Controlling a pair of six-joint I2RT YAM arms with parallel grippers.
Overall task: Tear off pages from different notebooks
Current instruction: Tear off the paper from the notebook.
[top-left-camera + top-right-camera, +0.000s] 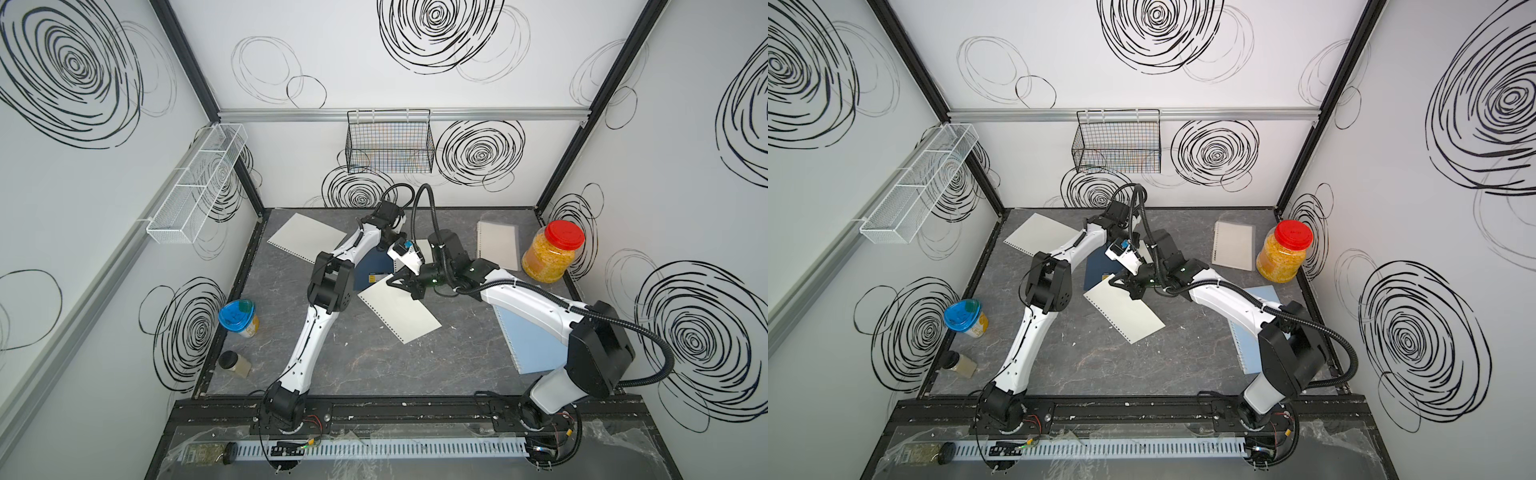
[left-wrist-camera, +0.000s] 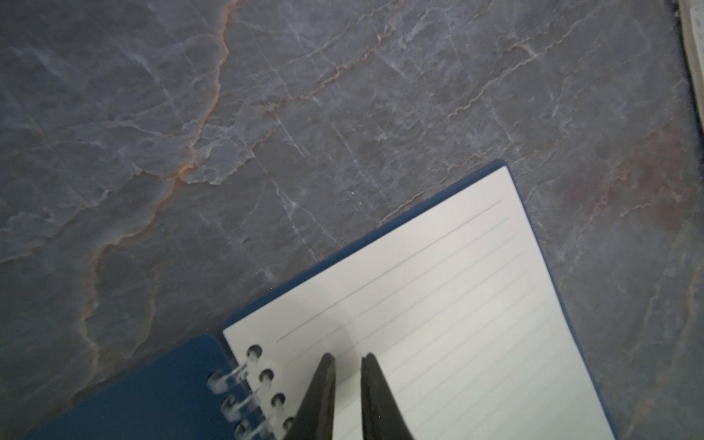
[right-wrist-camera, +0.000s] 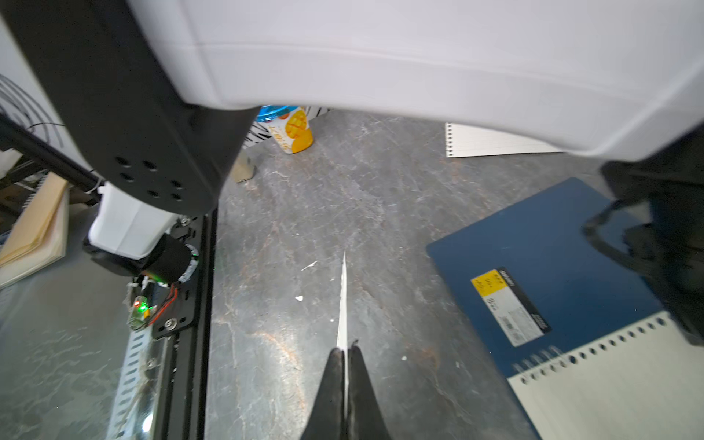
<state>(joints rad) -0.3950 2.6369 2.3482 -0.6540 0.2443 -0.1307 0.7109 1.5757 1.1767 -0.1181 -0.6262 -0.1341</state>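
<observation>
Right gripper [image 3: 344,349] is clamping a loose page [image 3: 343,301], appearing edge-on only in its wrist view; both top views are showing its full face overlapping the navy notebook [image 1: 368,266]. Left gripper [image 2: 348,358] is standing over this notebook's bound sheet [image 2: 438,304] beside the spiral [image 2: 236,384], tips parted, gripping nothing, a detail the arms are hiding from above. Right arm [image 1: 528,307] is covering part of the light blue notebook [image 1: 536,349]; the clear-cover notebook [image 1: 498,245] is lying near a red-lidded jar [image 1: 546,257].

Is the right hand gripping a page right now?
Yes, the right hand is shut on a page, seen edge-on.
</observation>
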